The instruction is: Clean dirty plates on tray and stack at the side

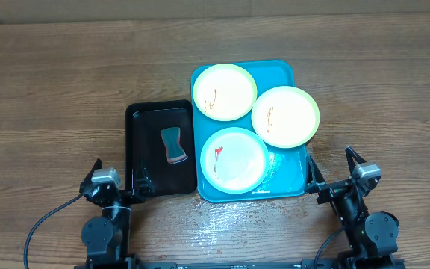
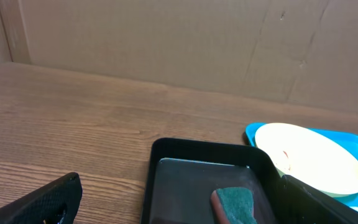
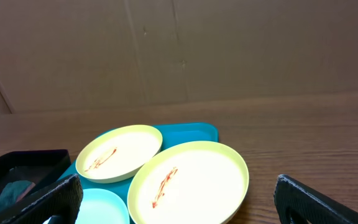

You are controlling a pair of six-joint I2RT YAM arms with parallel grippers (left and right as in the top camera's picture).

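Left tool (image 1: 118, 170) and right tool (image 1: 328, 161) both gape empty — parked. Smeared plates (image 1: 224, 92) crowd the tray (image 1: 286, 187); sponge (image 1: 173, 146) lies in black tray (image 1: 144, 149) beside it (handy for left).

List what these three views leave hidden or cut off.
Left wrist: the sponge in the black tray runs off the bottom edge.
Right wrist: the pale teal plate is cut by the bottom edge, and its smear is not visible.
Overhead: the turquoise tray floor is mostly covered by the plates.
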